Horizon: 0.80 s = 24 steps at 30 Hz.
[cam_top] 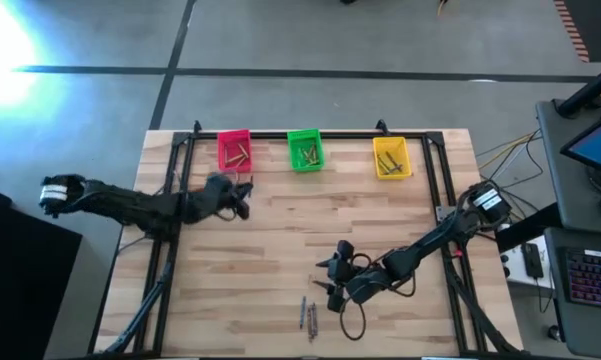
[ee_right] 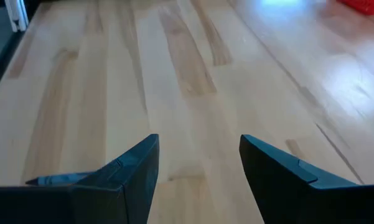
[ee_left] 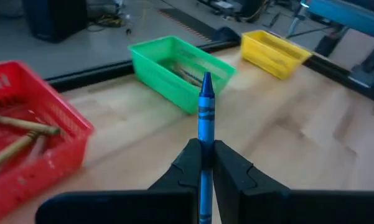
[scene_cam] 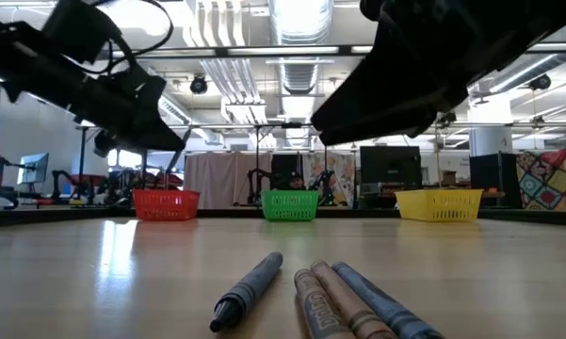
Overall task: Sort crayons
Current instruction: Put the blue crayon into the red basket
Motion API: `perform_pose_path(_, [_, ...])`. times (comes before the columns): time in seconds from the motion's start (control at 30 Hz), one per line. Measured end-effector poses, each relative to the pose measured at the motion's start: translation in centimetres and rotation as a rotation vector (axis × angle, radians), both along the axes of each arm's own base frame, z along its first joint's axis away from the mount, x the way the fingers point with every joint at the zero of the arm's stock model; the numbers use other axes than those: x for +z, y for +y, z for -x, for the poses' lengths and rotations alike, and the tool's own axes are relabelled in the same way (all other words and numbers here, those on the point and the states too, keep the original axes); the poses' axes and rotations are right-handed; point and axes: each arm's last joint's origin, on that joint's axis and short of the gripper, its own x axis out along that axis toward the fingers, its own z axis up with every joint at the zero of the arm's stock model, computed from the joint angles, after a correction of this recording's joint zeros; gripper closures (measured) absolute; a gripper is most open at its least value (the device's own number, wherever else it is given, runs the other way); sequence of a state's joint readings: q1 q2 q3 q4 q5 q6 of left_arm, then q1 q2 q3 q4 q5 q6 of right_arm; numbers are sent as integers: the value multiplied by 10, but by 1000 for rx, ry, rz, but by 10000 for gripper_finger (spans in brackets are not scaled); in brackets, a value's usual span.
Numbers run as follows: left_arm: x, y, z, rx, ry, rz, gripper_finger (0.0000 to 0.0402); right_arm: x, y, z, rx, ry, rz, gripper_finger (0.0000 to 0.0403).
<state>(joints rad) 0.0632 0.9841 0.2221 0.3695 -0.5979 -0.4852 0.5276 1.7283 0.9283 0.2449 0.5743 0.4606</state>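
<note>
The wooden table (cam_top: 280, 250) is the largest thing in view and bears the arms, bins and crayons. Both dark arms reach over it. The left arm comes in from the table's left edge, and its left gripper (cam_top: 242, 197) hangs just in front of the red bin (cam_top: 234, 150). Its fingers (ee_left: 180, 165) are clamped on a blue crayon (ee_left: 205, 118), which stands out between them with its tip toward the green bin (ee_left: 168, 68). The right arm comes in from the table's right edge, and the right gripper (cam_top: 330, 275) hovers above the table's front middle with its fingers (ee_right: 127, 171) half open and nothing between them; bare wood shows in the gap.

Three bins stand in a row along the table's far edge: the red bin toward the left, the green bin in the middle, and the yellow bin (cam_top: 391, 157) toward the right. Each has crayons lying in it.

The loose crayons (cam_top: 308, 317) lie near the table's front edge, just in front of the right gripper. In the low view they are four: one dark grey-blue crayon (scene_cam: 250, 290) lying a little apart, then two brownish ones (scene_cam: 325, 303) and another grey-blue one (scene_cam: 381, 301) side by side and touching.
</note>
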Motion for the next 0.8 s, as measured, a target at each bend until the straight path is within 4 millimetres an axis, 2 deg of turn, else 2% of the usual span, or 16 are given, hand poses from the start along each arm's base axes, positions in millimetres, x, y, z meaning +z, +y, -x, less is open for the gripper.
perform_pose_path(0.23, [14, 48, 4, 151, 46, -28, 401, 1, -1, 0, 1, 3, -2, 188])
perform_pose_path(0.47, [23, 93, 5, 211, 115, 34, 399, 1, -1, 0, 1, 5, -2, 188])
perform_pose_path(0.8, [9, 140, 2, 402, 234, 143, 348, 0, -1, 1, 0, 15, 2, 188])
